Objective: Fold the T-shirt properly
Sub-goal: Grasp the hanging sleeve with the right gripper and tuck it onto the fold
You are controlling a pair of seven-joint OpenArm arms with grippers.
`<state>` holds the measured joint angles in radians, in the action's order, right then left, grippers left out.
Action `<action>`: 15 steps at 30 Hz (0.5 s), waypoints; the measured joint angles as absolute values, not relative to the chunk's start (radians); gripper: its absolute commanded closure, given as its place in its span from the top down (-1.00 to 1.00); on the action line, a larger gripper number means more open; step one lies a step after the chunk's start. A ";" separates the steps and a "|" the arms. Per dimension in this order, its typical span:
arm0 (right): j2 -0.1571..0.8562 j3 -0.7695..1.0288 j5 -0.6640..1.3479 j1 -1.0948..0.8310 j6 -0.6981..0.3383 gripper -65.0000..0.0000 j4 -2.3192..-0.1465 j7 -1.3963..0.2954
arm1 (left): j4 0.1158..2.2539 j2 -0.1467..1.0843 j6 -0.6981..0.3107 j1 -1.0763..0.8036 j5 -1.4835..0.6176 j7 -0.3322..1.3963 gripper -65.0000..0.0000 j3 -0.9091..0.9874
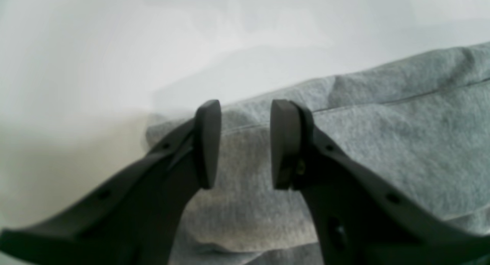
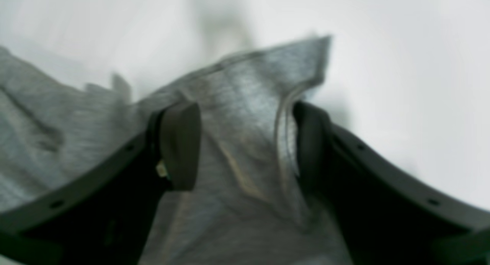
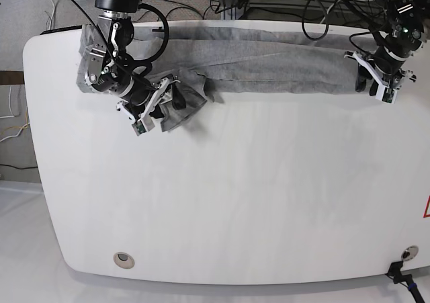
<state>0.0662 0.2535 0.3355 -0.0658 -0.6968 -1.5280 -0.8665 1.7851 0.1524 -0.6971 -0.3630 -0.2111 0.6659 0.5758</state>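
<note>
Right end effector [image 2: 245,142] astride T-shirt [image 2: 249,104]

Heather-grey T-shirt [image 3: 269,64] on white table [image 3: 235,195]; black-fingered left pincer [image 1: 245,142] and right pincer [image 2: 245,142].

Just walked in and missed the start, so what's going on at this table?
A two-armed robot is working on a grey T-shirt bunched in a long band along the far edge of the white table. The right gripper has open jaws straddling a raised flap of fabric. The left gripper is open over the shirt's other end, holding nothing. No neat fold is visible yet.
</note>
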 measured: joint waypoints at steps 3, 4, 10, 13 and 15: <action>0.067 0.233 0.342 -0.070 -0.700 0.13 -1.531 -0.850 | 1.801 0.154 -0.697 -0.364 -0.210 0.666 -0.37 0.576; 0.066 0.231 0.342 -0.070 -0.700 0.11 -1.531 -0.854 | 1.814 0.154 -0.697 -0.373 -0.211 0.666 -0.37 0.576; 0.067 0.230 0.340 -0.073 -0.699 -0.43 -1.530 -0.861 | 1.823 0.179 -0.704 -0.396 -0.216 0.670 -0.37 0.575; 0.067 0.230 0.338 -0.070 -0.699 -0.80 -1.530 -0.868 | 1.823 0.190 -0.696 -0.401 -0.215 0.666 -0.37 0.580; 0.067 0.230 0.337 -0.070 -0.699 -1.00 -1.530 -0.875 | 1.823 0.186 -0.698 -0.413 -0.215 0.666 -0.37 0.580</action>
<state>0.0666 0.2298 0.3367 -0.0700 -0.6987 -1.5295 -0.8753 1.8233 0.1864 -0.6975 -0.4129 -0.2150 0.6662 0.5797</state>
